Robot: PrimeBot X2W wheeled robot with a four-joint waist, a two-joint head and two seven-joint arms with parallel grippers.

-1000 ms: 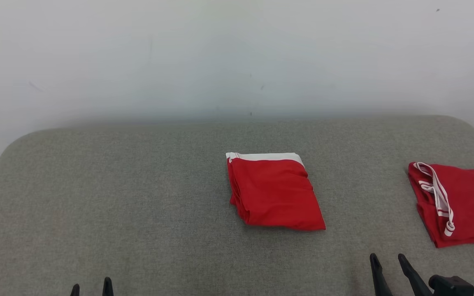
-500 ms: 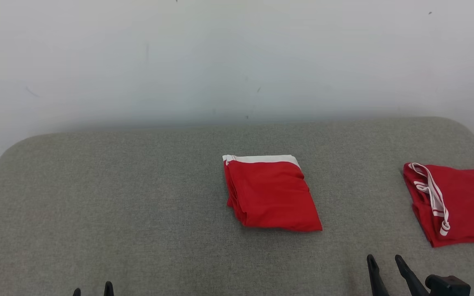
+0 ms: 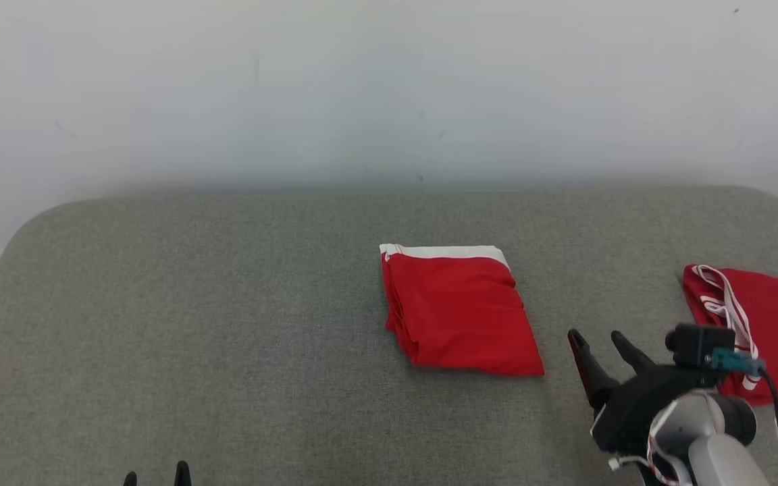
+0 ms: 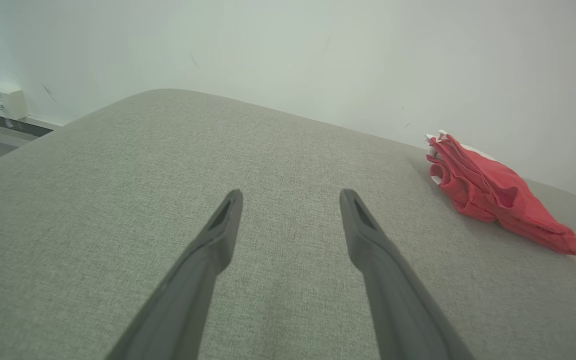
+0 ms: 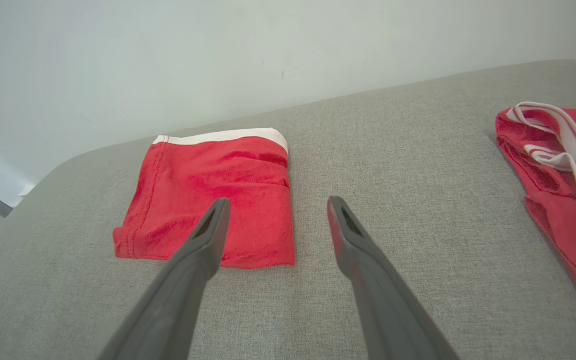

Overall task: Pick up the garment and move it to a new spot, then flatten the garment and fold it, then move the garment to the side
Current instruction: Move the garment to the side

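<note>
Change: right gripper [image 3: 595, 335] farther up and forward than a second ago, fingers spread, empty, now near right edge of folded red garment [image 3: 460, 310] at middle of grey surface [image 3: 227, 304]. Left gripper [image 3: 156, 472] low, fingers parted, empty. Fold looks done; probably reaching for move aside.

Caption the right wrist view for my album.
Open dark fingers hover near a folded red white-banded garment on a grey fabric surface.

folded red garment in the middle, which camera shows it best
Head view: the folded red garment lies whole and unblocked, seen from above. Right wrist view is closer, but the right gripper overlaps its near edge. Left wrist view catches it side-on, at the right.
</note>
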